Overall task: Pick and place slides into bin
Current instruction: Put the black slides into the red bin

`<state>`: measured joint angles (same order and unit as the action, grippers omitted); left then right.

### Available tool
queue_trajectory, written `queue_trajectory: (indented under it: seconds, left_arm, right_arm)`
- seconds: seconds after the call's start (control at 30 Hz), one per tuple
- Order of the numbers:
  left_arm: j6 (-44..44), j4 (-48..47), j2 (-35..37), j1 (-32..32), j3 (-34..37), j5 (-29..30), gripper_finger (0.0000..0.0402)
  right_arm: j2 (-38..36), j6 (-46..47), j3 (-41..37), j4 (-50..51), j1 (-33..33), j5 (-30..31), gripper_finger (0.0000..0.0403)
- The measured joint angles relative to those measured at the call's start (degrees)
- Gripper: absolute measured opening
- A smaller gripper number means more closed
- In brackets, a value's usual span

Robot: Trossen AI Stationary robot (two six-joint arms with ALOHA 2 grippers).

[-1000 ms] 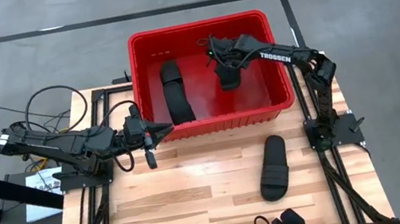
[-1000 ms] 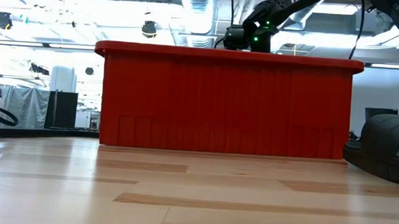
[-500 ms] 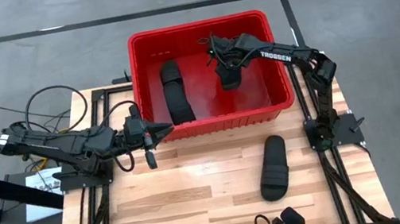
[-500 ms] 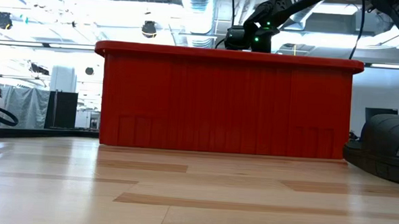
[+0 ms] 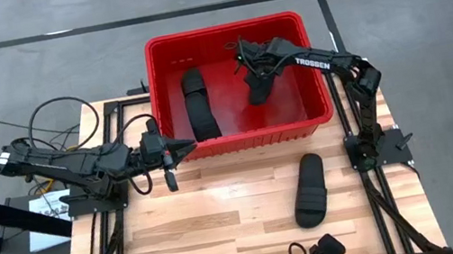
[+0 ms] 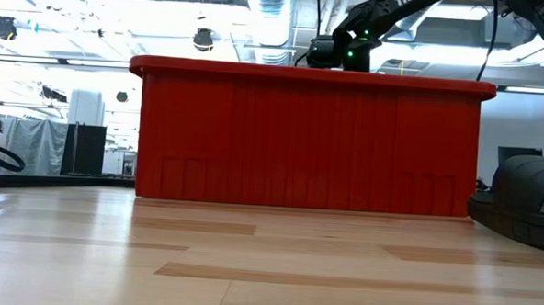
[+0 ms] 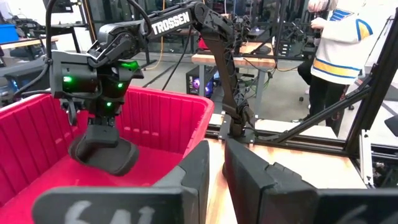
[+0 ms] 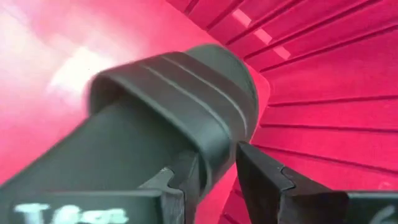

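The red bin (image 5: 229, 28) stands at the table's far side. One black slide (image 5: 198, 104) lies flat on the bin's floor at its left. My right gripper (image 5: 252, 66) reaches into the bin from above and is shut on a second slide (image 5: 258, 88), which also shows in the left wrist view (image 7: 102, 149). A third slide (image 5: 309, 189) lies on the table right of centre, sole down. A fourth slide is out of view. My left gripper (image 5: 180, 150) is shut and empty, just outside the bin's near left corner. My right gripper holds the slide by its strap's side edge (image 8: 214, 146), one finger (image 8: 186, 174) under the strap and one finger (image 8: 261, 171) outside it. The fingers come from above, pointing down. The slide hangs tilted below them, its lower end (image 7: 99, 158) at the bin's floor.
The bin's tall near wall (image 6: 309, 140) fills the low view, with the table slide (image 6: 528, 196) at its right. Bare wood lies in front of the bin. Cables (image 5: 60, 112) lie behind my left arm. A person (image 7: 339, 56) stands beyond the table.
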<state>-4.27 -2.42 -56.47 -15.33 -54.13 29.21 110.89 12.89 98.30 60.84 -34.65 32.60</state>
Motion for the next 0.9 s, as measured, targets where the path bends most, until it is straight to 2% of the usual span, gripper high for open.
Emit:
queue_trajectory:
  seconds: [0.47, 0.7, 0.9]
  left_arm:
    - [0.0, -0.9, 0.0, 0.0, 0.0, 0.0, 0.0041]
    - [0.0, -0.9, 0.0, 0.0, 0.0, -0.1, 0.0041]
    - [0.0, -1.2, 0.0, 0.0, 0.0, -0.3, 0.0041]
  right_arm:
    - [0.0, -2.9, 0.0, -0.1, 0.1, -2.2, 0.0095]
    - [0.0, -4.5, 0.0, 0.1, 0.5, -9.8, 0.0095]
    - [0.0, -9.4, 0.0, 3.0, 2.8, -11.6, 0.0095]
